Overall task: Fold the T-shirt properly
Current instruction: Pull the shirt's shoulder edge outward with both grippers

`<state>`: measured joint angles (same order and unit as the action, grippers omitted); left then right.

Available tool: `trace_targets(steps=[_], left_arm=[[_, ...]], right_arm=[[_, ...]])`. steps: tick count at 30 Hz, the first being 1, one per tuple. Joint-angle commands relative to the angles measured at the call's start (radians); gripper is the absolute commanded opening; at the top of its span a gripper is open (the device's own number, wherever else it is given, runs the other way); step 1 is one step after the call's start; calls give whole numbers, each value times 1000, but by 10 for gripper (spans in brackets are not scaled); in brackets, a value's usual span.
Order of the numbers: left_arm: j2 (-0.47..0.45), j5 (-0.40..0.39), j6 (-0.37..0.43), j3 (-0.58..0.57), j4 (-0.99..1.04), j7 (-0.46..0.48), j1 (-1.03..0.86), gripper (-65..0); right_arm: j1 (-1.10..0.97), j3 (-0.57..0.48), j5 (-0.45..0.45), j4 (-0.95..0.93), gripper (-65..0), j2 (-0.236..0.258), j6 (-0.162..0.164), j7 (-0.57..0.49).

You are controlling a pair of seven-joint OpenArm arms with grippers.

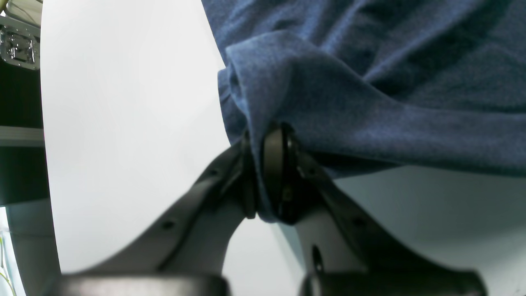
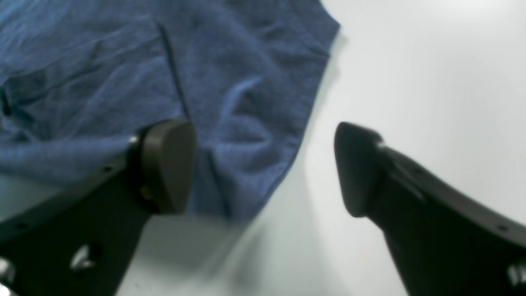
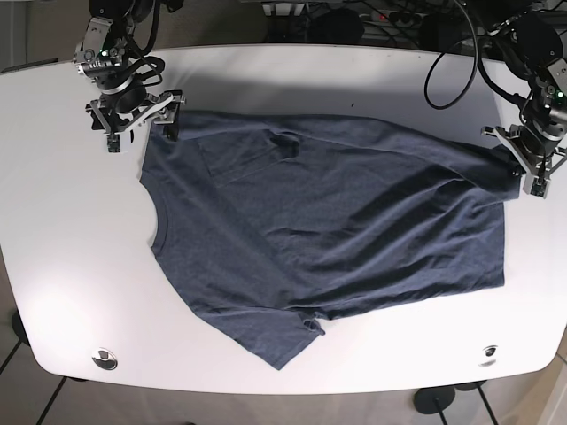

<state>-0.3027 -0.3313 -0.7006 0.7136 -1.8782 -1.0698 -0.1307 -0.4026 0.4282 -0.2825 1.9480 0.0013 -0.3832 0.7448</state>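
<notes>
A dark blue T-shirt [image 3: 337,221] lies spread and wrinkled on the white table [image 3: 71,266], collar toward the left. My left gripper [image 1: 263,172] is shut on a bunched edge of the shirt [image 1: 370,82]; in the base view it [image 3: 532,173] holds the shirt's far right corner, pulled taut. My right gripper [image 2: 263,168] is open, one finger [image 2: 168,164] over the shirt [image 2: 123,82] and the other over bare table, straddling the cloth's edge. In the base view it [image 3: 137,119] sits at the shirt's upper left corner.
The table's rounded edge [image 1: 45,164] shows in the left wrist view with dark equipment [image 1: 18,49] beyond it. Cables [image 3: 452,62] hang at the back right. Two round fittings [image 3: 104,359] sit near the table's front corners.
</notes>
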Motion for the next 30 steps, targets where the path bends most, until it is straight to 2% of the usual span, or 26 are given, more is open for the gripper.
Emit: trace_targets(steps=[1,3,4,11,12,16,18,21,22,23,24,26,30], left_arm=[[-19,-5,2,5,-13,17,9,-650],[-19,-5,2,5,-13,17,9,-650],[-19,-5,2,5,-13,17,9,-650],[-19,-5,2,5,-13,17,7,-649],[-19,-5,2,5,-13,17,7,-649],[-19,-5,2,-24,-13,17,7,-649],[-19,-5,2,-28,-13,17,7,-649],[-19,-5,2,-28,-13,17,7,-649],[-19,-5,2,-28,-13,17,7,-649],[-19,-5,2,-27,-13,17,7,-649],[-19,-9,2,-25,-13,17,7,-649],[-19,-12,2,-22,-24,17,4,-649],[-11,-13,2,-13,-47,17,-4,-650]], right_arm=[[4,28,-126,-22,-133,-1,3,-14],[32,90,-265,-81,-133,3,7,77],[49,117,-298,-114,-133,1,7,120],[60,123,-301,-203,-133,-13,7,138],[60,102,-297,-216,-133,-27,7,140],[61,24,-297,-223,-136,-27,7,140],[66,21,-297,-223,-189,-28,7,140],[81,21,-297,-223,-431,-22,7,135],[87,21,-297,-223,-577,-21,7,135],[89,21,-297,-221,-647,-10,7,135],[89,21,-297,-216,-614,-2,7,134],[81,21,-300,-207,-634,-1,5,132],[32,21,-297,-98,-633,3,-3,132]])
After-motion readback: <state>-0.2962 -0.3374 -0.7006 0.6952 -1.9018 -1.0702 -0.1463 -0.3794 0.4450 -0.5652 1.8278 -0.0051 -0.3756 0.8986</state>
